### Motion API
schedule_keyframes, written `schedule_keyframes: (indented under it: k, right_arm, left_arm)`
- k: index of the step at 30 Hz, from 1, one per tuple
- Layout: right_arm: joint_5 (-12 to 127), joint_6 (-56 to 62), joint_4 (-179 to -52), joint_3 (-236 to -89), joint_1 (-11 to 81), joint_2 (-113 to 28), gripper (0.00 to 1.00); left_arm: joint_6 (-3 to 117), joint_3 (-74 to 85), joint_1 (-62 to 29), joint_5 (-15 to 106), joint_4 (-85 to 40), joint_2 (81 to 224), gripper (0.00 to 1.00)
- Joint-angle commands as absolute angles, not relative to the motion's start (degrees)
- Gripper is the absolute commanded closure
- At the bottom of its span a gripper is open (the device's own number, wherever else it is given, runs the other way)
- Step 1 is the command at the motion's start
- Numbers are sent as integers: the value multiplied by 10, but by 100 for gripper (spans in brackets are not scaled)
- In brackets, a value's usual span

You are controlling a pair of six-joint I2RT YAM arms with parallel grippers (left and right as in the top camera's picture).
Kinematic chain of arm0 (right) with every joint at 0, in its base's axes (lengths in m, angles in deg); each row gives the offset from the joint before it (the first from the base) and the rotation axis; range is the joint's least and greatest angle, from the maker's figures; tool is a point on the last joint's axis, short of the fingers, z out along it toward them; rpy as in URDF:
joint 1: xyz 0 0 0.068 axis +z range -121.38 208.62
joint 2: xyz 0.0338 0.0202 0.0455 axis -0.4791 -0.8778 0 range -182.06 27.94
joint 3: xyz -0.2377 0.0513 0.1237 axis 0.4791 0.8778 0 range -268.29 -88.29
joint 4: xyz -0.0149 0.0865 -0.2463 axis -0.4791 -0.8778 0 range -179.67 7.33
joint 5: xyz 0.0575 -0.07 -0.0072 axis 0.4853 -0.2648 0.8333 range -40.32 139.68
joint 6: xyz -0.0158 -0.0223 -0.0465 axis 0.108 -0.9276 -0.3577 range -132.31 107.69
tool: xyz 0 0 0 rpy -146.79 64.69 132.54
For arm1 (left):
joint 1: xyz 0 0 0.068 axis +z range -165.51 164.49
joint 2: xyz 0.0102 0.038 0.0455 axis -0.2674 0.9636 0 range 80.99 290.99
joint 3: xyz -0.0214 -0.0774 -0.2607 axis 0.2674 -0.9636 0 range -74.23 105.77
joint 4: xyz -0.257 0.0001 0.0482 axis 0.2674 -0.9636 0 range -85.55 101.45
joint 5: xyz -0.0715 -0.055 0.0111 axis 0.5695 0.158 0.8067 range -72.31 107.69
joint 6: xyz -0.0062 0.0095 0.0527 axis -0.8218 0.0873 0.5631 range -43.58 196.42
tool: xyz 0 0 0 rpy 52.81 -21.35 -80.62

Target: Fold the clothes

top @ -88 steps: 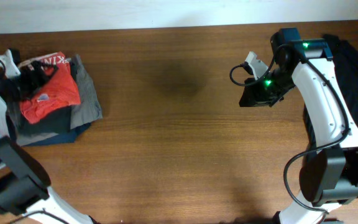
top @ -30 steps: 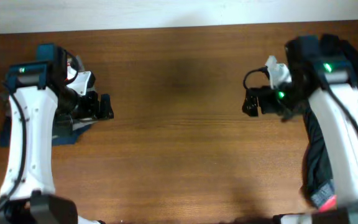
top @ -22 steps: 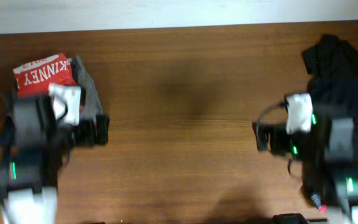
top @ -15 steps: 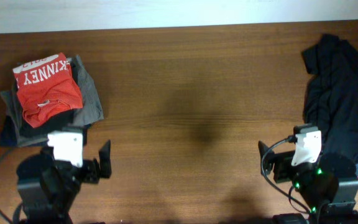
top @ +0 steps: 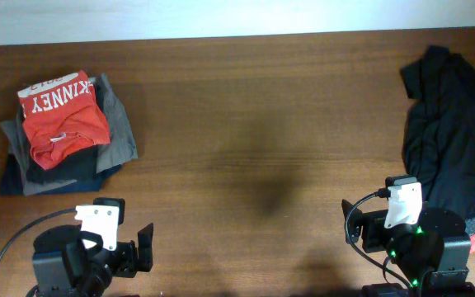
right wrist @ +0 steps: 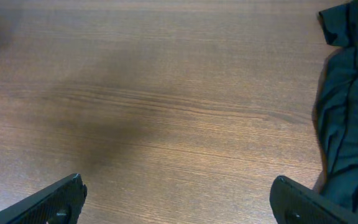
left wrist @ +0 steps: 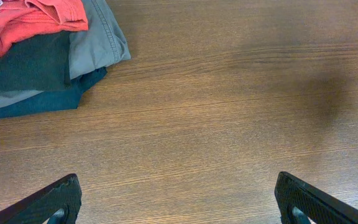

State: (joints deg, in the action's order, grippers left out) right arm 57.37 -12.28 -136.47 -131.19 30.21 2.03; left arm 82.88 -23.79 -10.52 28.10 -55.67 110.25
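overhead, the red shirt (top: 60, 115) sits folded atop a stack (top: 114, 140) of grey and dark clothes at the table's (top: 254, 124) left end, while the black garment (top: 452, 140) lies crumpled at the right edge. in the left wrist view the left claw (left wrist: 179, 199) is spread wide and empty over bare wood, the stack's corner at top left. in the right wrist view the right claw (right wrist: 179, 199) is equally wide and empty beside the black garment, which looks light and limp, probably best pinched at hem or shoulder corners.
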Motion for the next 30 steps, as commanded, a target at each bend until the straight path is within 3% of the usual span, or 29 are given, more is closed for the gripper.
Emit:
schedule_keyframes:
  k: [1,6,10,16,30]
  right_arm:
    - [565,-118,-1365,-1309,301,24,1]
    - [565,-118,-1365,-1306,301,48,1]
    - [567,-118,-1397,-1292,301,130,1]
    - [569,-140,-1344,-1201,301,276,1]
    - [565,-176,-840,-899,301,277,1]
  left_arm:
    - [838,-241,-105,277,-559,1101,1]
    - [838,-241,-105,277,-559,1101,1]
    - [838,-241,-105,277,-559,1101,1]
    - [838,-241,-105,277,-559,1101,1]
    - [838,-241,-105,277,-559,1101,1]
